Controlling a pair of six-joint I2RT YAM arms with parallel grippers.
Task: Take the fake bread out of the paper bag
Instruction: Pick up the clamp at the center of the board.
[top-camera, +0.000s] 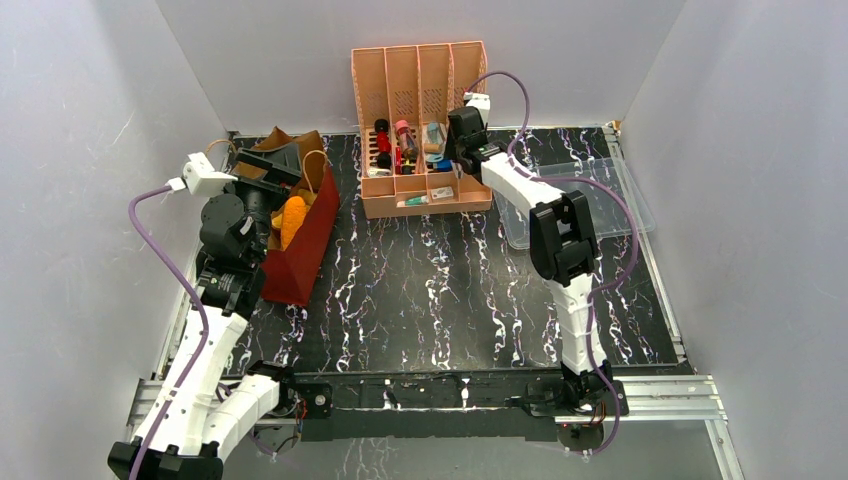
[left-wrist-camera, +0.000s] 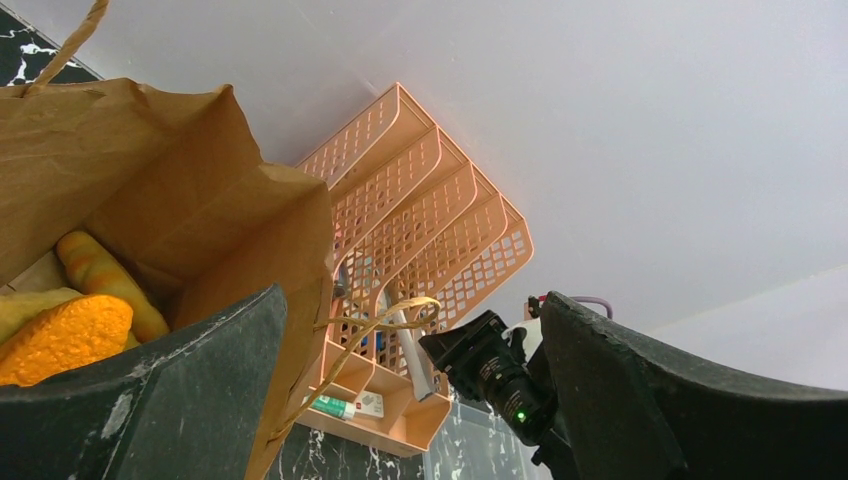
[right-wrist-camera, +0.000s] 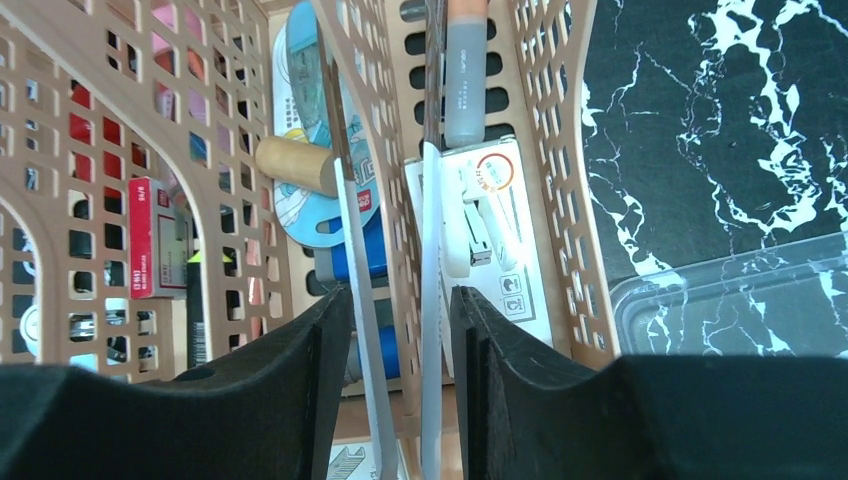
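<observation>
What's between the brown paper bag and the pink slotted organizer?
Only bare black marbled table lies between the brown paper bag and pink slotted organizer, top view.

Your counter (top-camera: 450, 290) is black with white marble veining all over. The paper bag (top-camera: 305, 250) is kraft brown up top and deep red lower down. The fake bread (top-camera: 293, 220) inside is bright orange, plus a golden-yellow piece. The organizer (top-camera: 420, 75) is peachy pink with a grid of punched holes. The arms (top-camera: 575, 310) are white with black joints, the cables (top-camera: 150, 250) are purple, and the left end effector (left-wrist-camera: 412, 300) and right end effector (right-wrist-camera: 400, 295) are matte black.
</observation>
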